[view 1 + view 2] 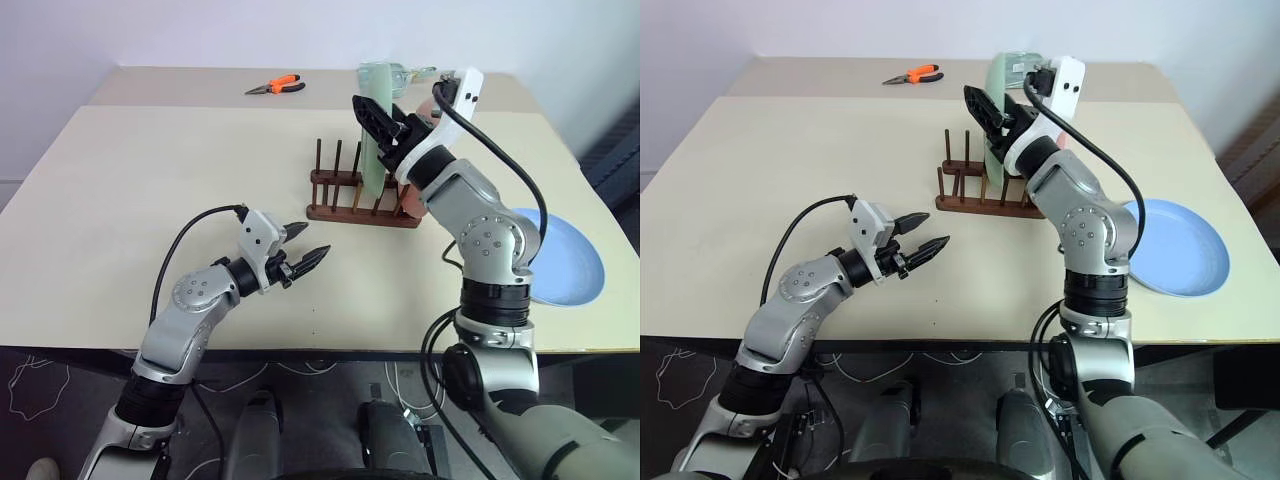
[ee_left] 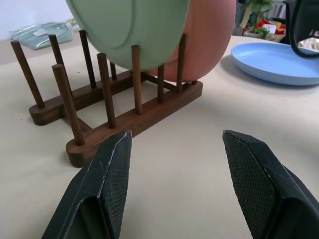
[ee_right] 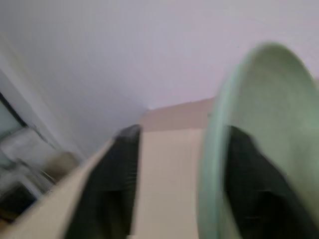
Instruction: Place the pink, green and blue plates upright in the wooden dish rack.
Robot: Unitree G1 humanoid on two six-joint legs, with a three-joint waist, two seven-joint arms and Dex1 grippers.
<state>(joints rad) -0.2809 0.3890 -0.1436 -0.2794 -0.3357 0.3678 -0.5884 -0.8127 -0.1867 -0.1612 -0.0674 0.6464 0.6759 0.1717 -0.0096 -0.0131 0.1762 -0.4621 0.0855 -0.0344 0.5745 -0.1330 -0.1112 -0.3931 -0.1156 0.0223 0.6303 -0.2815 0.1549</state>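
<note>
I see the wooden dish rack (image 1: 362, 195) sitting on the pale worktop (image 1: 150, 200), a bit past the middle. The green plate (image 2: 130, 27) stands upright between the pegs of the rack. The pink plate (image 2: 209, 37) stands upright right behind it, toward my right side, also in the rack. The two plates are very close together, and I cannot tell if they touch. The blue plate (image 1: 1180, 245) lies flat on the worktop near the right edge, well apart from the rack. My right pincer (image 1: 385, 128) is up at the top edge of the green plate. Its two black fingers are spread, with one on each side of the plate's rim. I cannot tell if the fingers touch the plate or just sit beside it. My left pincer (image 1: 918, 240) hangs above the worktop, in front of the rack and a little to its left. It points toward the rack. Its fingers (image 2: 107, 184) are spread wide and have nothing between them. A pair of orange pliers (image 1: 276, 86) lies at the far side of the worktop, well apart from everything else. Some clear packaging (image 2: 42, 35) sits behind the rack.
</note>
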